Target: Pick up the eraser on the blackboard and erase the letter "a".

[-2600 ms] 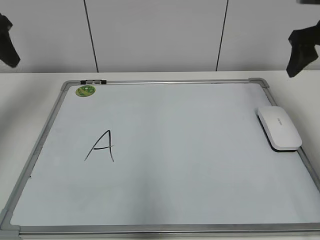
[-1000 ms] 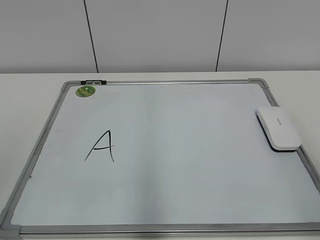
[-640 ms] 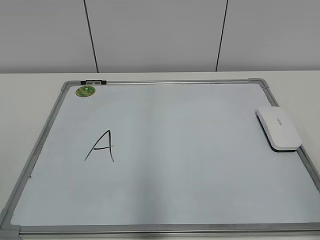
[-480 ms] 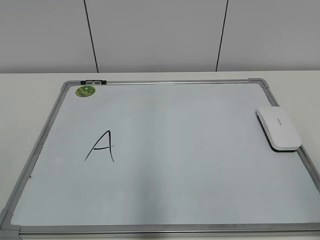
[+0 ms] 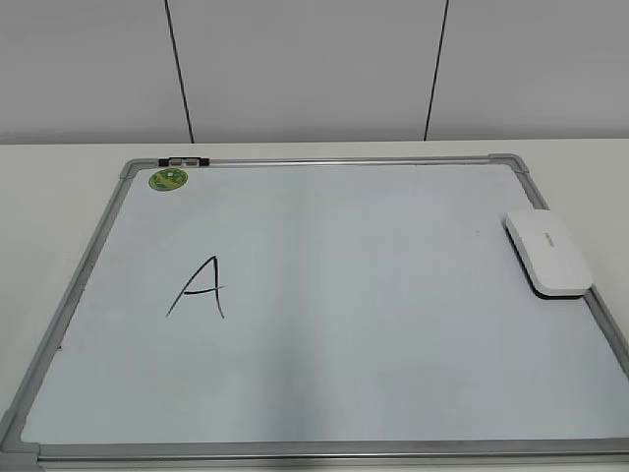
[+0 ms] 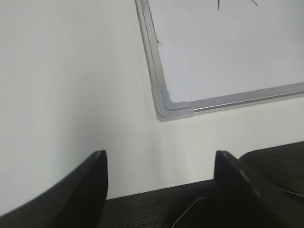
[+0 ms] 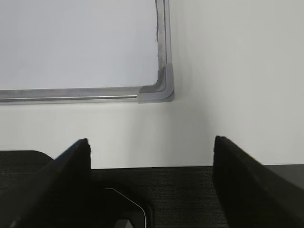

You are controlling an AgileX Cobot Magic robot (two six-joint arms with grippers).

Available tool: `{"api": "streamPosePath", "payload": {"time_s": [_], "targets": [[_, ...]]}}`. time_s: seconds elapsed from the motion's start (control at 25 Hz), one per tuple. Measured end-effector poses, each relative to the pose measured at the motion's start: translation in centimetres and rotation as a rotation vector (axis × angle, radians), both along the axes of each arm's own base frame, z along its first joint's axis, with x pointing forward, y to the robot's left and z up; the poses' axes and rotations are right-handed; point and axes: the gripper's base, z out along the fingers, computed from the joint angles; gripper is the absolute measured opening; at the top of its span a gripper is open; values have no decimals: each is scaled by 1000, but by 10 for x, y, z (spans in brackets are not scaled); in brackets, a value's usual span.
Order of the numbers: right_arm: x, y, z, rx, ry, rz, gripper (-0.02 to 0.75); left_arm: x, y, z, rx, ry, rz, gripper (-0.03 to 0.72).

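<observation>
Left gripper [image 6: 159, 164] and right gripper [image 7: 151, 152] hover over the white counter [image 6: 66, 85], jaws spread wide, empty. Beyond them lies the blackboard [image 5: 324, 447]. Its only visible letter, a capital "A" [image 5: 200, 288], sits beyond the left jaws. The eraser [image 5: 548, 253] rests far beyond the right jaws, on the board's right edge.

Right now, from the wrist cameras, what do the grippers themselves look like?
Both look alike. The left gripper and the right gripper each show two matte black, flat, blade-like fingers tapering to blunt tips. A thin pale line crosses the dark background behind each. No cables, labels or coloured markings show. The exterior view shows neither arm.
</observation>
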Motion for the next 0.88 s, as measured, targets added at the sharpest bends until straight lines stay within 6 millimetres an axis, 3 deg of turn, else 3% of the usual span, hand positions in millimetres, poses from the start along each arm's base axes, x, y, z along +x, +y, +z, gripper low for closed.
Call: {"api": "streamPosePath", "payload": {"time_s": [0.2, 0.88], "targets": [[0, 0, -1, 1, 0, -2, 590, 1, 3, -2, 30, -8, 25, 594], [0, 2, -1, 24, -2, 1, 589, 1, 4, -2, 29, -8, 30, 580]]}}
